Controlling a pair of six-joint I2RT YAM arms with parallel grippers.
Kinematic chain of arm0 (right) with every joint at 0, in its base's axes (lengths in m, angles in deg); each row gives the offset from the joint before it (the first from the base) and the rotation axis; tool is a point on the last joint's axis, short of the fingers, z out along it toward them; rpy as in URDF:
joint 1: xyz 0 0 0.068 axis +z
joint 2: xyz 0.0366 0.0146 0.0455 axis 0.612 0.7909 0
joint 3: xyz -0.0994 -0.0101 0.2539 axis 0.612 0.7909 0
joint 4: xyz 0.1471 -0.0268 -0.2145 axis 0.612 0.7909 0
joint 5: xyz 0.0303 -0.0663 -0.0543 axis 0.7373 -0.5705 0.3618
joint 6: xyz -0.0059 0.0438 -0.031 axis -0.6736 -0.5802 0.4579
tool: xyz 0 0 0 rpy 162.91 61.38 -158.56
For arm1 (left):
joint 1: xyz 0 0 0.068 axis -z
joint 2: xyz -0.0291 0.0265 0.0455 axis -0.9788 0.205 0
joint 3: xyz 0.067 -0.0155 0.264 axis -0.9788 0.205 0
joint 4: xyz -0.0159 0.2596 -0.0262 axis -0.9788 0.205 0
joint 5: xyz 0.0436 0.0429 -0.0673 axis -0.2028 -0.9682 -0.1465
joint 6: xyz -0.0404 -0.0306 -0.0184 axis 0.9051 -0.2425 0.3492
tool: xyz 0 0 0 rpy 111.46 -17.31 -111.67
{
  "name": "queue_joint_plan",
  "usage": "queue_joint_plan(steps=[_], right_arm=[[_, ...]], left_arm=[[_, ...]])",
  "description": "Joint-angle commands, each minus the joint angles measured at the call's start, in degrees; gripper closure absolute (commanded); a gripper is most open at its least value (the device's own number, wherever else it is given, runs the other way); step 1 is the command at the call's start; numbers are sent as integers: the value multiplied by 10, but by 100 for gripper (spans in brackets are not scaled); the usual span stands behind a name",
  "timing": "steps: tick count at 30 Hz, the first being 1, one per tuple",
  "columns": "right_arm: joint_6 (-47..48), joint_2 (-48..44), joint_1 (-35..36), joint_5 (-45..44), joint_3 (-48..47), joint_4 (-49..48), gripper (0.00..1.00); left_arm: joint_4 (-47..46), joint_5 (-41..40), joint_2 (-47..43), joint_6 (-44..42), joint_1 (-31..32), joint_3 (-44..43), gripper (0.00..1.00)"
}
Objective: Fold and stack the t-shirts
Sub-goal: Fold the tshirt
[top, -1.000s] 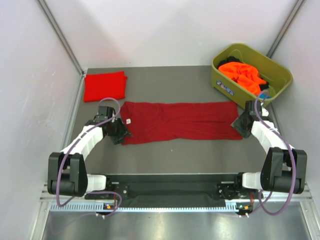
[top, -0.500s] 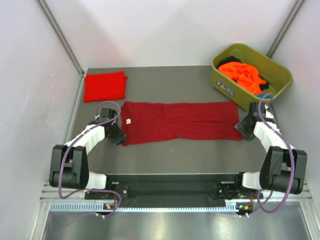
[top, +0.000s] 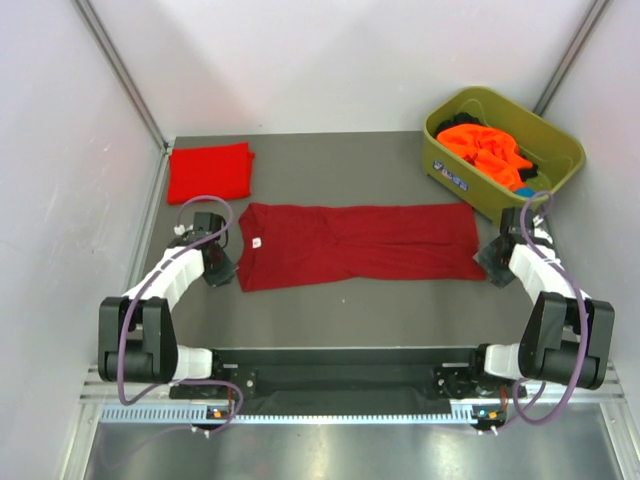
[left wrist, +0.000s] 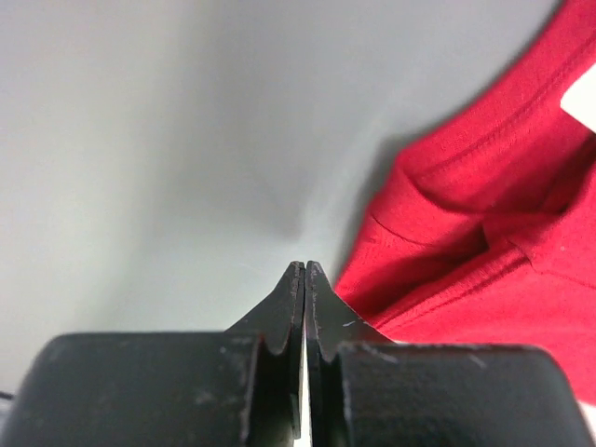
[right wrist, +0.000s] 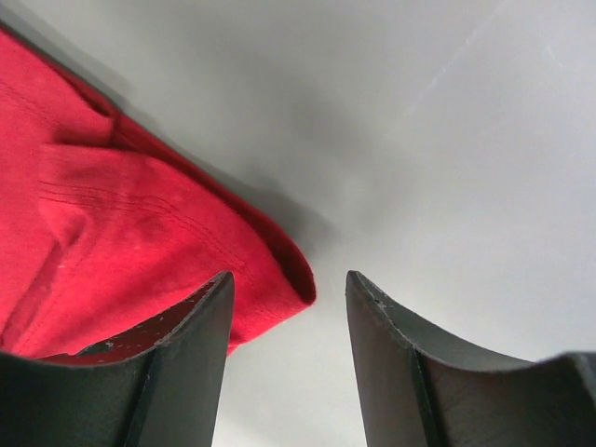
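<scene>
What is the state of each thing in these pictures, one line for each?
Crimson t-shirt: laid flat, folded into a long strip.
Red t-shirt: folded, lying apart.
Orange t-shirts: crumpled, unfolded.
Tub: upright, holding the orange t-shirts.
Left hand: shut, empty.
Right hand: open at the crimson t-shirt's corner.

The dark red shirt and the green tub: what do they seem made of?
The dark red shirt: soft knit cloth, probably cotton, matte; it wrinkles, and the wrist views show stitched hems. The green tub: likely moulded plastic, smooth, with a slight sheen and a rigid rim.
</scene>
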Motion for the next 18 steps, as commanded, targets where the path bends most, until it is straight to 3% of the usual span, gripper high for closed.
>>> queue_joint_plan(steps=[1, 4, 5, 8, 9, 13, 18], right_arm=[[-22, -6, -6, -8, 15, 8, 48], [-27, -4, -6, -8, 18, -4, 49], [-25, -1, -6, -11, 18, -7, 49], [-36, 0, -6, -15, 22, -27, 49], [-42, 0, -6, -15, 26, -32, 49], [-49, 20, -6, -15, 31, -57, 49], [-46, 43, -6, -14, 29, -70, 50]], left_arm=[[21, -45, -23, -23, -9, -22, 100], [26, 1, -34, -30, -11, -24, 100], [23, 17, -42, -30, -11, -23, 86], [-8, 94, -92, -18, -11, -3, 58], [-21, 138, -118, -4, -10, 15, 56], [-76, 184, -168, 34, -8, 72, 51], [-151, 216, -142, 67, -7, 121, 50]])
